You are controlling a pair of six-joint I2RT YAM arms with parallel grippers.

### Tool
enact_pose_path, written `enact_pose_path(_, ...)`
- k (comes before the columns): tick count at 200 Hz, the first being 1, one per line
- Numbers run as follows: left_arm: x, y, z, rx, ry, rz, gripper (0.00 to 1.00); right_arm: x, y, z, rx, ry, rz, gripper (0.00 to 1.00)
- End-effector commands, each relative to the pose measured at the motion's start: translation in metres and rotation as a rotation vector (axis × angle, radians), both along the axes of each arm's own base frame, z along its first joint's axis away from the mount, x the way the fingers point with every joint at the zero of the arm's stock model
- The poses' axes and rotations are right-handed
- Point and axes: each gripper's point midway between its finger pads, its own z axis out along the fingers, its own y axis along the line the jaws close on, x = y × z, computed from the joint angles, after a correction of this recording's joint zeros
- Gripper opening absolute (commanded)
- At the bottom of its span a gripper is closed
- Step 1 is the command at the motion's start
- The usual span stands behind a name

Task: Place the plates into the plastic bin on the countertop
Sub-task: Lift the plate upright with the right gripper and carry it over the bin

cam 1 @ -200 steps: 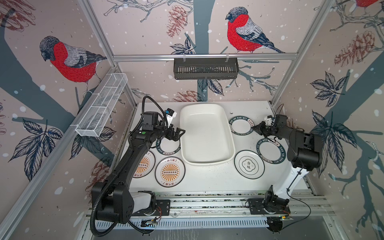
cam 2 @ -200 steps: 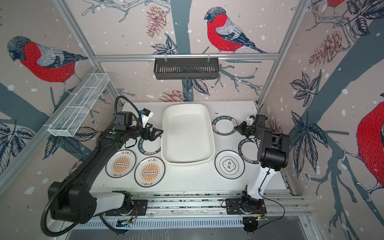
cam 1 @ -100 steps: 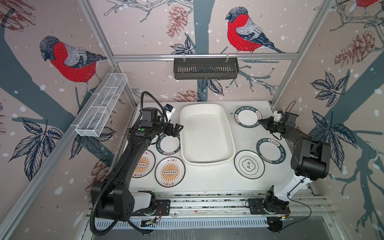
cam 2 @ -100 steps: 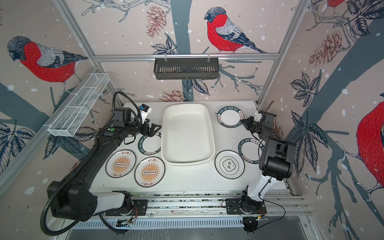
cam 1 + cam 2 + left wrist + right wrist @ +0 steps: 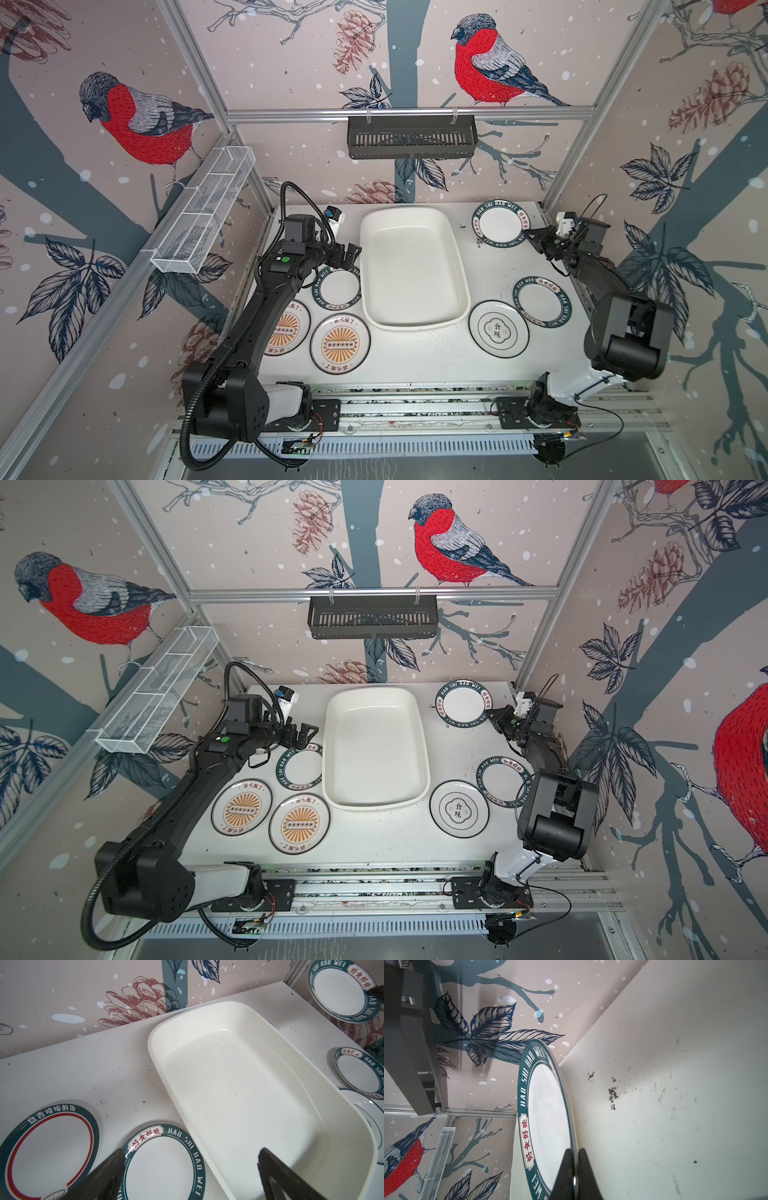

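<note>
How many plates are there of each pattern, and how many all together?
HAO SHI HAO WEI plates: 3
Orange sunburst plates: 2
Emblem plate: 1
Red-ring plate, clear only in the left wrist view: 1
Total: 7 plates

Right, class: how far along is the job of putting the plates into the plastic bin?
Done: nothing; the plastic bin is empty. In hand: the right gripper pinches the rim of one lettered plate; the left gripper hangs open by a second lettered plate. Left: every plate, the others lying on the countertop.
</note>
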Motion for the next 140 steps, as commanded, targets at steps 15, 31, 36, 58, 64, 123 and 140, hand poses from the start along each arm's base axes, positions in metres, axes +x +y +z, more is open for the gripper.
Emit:
enact_pose_path(15,0.014,0.010,0.012,0.007,-0.046,0.079,0.98,-0.004,0.026,0.028,-0.007,-0.041,0.059,0.04)
enact_pose_path(31,0.014,0.007,0.012,0.006,-0.036,0.055,0.98,-0.006,0.042,0.035,-0.016,-0.049,0.089,0.04)
enact_pose_path(36,0.014,0.005,0.012,0.006,-0.035,0.048,0.98,-0.007,0.048,0.038,-0.020,-0.053,0.099,0.04)
enact_pose_path(58,0.015,0.006,0.017,0.002,-0.041,0.056,0.98,-0.010,0.076,0.045,-0.039,-0.064,0.143,0.05)
enact_pose_path(64,0.015,0.006,0.018,0.001,-0.041,0.058,0.98,-0.012,0.084,0.047,-0.040,-0.068,0.156,0.05)
enact_pose_path(123,0.012,0.003,0.036,-0.019,-0.064,0.043,0.98,-0.021,0.159,0.040,-0.039,-0.064,0.266,0.06)
enact_pose_path(140,0.009,-0.006,0.038,-0.035,-0.037,-0.012,0.98,-0.025,0.181,0.039,-0.040,-0.068,0.297,0.06)
